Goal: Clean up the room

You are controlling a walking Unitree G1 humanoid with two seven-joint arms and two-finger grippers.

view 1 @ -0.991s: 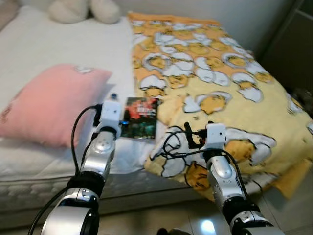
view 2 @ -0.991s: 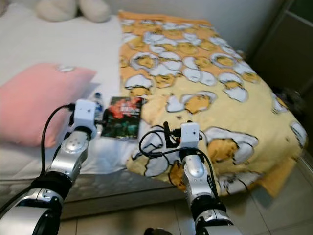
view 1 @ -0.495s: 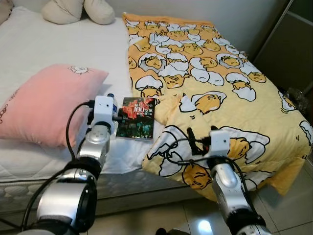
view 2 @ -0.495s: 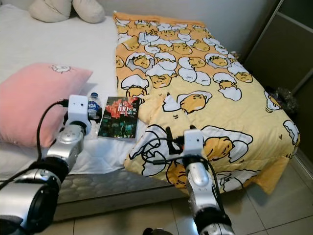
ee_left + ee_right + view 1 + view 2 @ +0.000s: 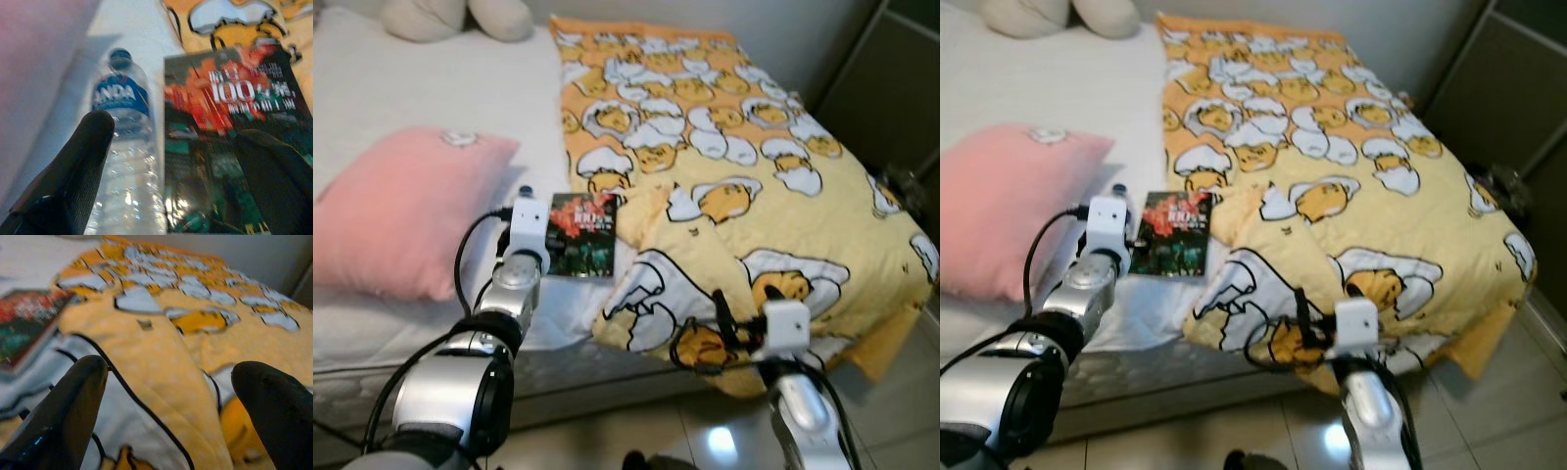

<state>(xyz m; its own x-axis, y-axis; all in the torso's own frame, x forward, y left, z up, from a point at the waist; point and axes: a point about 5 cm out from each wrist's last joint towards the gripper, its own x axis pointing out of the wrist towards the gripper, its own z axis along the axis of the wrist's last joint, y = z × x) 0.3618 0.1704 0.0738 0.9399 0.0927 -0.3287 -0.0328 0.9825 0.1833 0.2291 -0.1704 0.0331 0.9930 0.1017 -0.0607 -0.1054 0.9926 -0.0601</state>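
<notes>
My left tool hangs wide over the water bottle and book near the bed's front edge; I should centre on the bottle before closing. My right tool gapes wide above the blanket.

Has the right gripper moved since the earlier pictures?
Yes. The right gripper has drawn back toward the robot, from over the yellow blanket to its near hanging edge.
</notes>
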